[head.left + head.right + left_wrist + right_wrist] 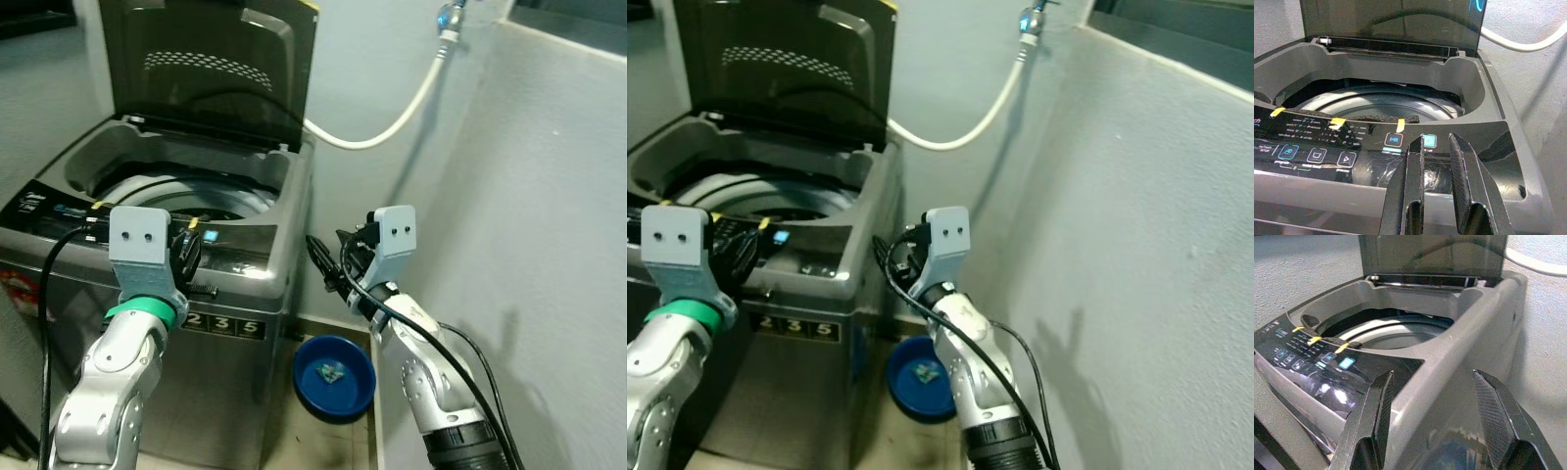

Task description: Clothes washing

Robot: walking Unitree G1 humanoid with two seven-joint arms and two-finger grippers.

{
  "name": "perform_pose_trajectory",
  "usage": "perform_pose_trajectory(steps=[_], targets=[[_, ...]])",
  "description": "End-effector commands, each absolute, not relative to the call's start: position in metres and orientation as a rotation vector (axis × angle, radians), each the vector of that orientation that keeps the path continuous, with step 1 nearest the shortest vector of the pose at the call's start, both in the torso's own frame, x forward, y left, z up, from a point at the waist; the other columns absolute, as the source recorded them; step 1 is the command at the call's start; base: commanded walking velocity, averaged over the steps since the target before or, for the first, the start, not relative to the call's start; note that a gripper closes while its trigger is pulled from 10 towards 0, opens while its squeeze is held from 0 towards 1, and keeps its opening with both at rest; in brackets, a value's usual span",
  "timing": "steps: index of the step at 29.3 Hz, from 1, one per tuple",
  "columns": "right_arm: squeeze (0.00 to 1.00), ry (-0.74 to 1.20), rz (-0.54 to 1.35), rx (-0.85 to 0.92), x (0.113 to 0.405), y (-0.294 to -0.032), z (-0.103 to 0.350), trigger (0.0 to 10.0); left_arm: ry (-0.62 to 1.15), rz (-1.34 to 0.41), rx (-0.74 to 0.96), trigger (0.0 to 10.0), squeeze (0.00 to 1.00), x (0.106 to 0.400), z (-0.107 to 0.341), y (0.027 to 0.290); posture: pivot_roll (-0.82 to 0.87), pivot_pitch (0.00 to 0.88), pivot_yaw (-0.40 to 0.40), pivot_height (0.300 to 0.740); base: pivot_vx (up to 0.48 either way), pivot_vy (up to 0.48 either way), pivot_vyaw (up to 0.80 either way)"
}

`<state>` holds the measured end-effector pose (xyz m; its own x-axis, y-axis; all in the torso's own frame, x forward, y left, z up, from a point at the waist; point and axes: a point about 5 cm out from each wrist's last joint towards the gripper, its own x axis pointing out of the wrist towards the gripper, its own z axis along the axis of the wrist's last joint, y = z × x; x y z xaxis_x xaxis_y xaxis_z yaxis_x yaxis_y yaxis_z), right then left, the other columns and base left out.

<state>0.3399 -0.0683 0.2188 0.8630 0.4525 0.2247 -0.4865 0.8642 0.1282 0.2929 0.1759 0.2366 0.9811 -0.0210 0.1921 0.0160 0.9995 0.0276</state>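
Grey top-loading washer, lid up (left gripper fingers narrowly parted, right gripper spread).

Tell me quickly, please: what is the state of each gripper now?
Left gripper: fingers close together with a narrow gap, holding nothing.
Right gripper: open wide, holding nothing.

Head cameras look down at washing machine, wrist cameras close over its panel
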Motion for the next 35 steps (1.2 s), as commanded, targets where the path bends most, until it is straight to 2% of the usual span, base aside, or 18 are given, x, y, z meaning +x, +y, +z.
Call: perform_pose_trajectory(steps=[1, 11, 12, 16, 24, 30, 33, 35], targets=[[0.00, -0.206, 0.490, 0.175, 0.338, -0.070, 0.221, 10.0, -0.190, -0.027, 0.033, 10.0, 0.00, 0.294, 0.235, 0.174, 0.05, 0.008, -0.080, 0.740, 0.000, 0.000, 0.80], [0.00, -0.188, 0.469, 0.165, 0.338, -0.077, 0.210, 10.0, -0.180, -0.018, 0.015, 10.0, 0.00, 0.295, 0.216, 0.180, 0.05, 0.000, -0.055, 0.740, 0.000, 0.000, 0.80], [0.00, -0.156, 0.444, 0.145, 0.336, -0.090, 0.194, 10.0, -0.163, 0.009, -0.002, 10.0, 0.00, 0.293, 0.200, 0.189, 0.05, 0.000, -0.054, 0.740, 0.000, 0.000, 0.80], [0.00, -0.094, 0.409, 0.130, 0.330, -0.111, 0.173, 10.0, -0.126, 0.026, 0.018, 10.0, 0.00, 0.288, 0.180, 0.200, 0.05, 0.000, -0.052, 0.740, 0.000, 0.000, 0.80], [0.00, -0.030, 0.343, 0.109, 0.324, -0.135, 0.149, 10.0, -0.036, 0.024, 0.021, 10.0, 0.00, 0.280, 0.151, 0.205, 0.04, 0.006, -0.044, 0.740, 0.000, 0.000, 0.80], [0.00, -0.026, 0.335, 0.110, 0.324, -0.137, 0.146, 10.0, -0.040, 0.014, 0.004, 10.0, 0.00, 0.279, 0.148, 0.204, 0.04, 0.005, -0.035, 0.740, 0.000, 0.000, 0.80], [0.00, -0.040, 0.315, 0.138, 0.322, -0.132, 0.145, 10.0, -0.056, -0.004, 0.012, 10.0, 0.00, 0.284, 0.145, 0.206, 0.05, 0.007, 0.021, 0.740, 0.000, 0.000, 0.80], [0.00, -0.044, 0.311, 0.146, 0.321, -0.130, 0.144, 10.0, -0.061, -0.011, 0.023, 10.0, 0.00, 0.285, 0.145, 0.207, 0.06, 0.006, 0.027, 0.740, 0.000, 0.000, 0.80]])
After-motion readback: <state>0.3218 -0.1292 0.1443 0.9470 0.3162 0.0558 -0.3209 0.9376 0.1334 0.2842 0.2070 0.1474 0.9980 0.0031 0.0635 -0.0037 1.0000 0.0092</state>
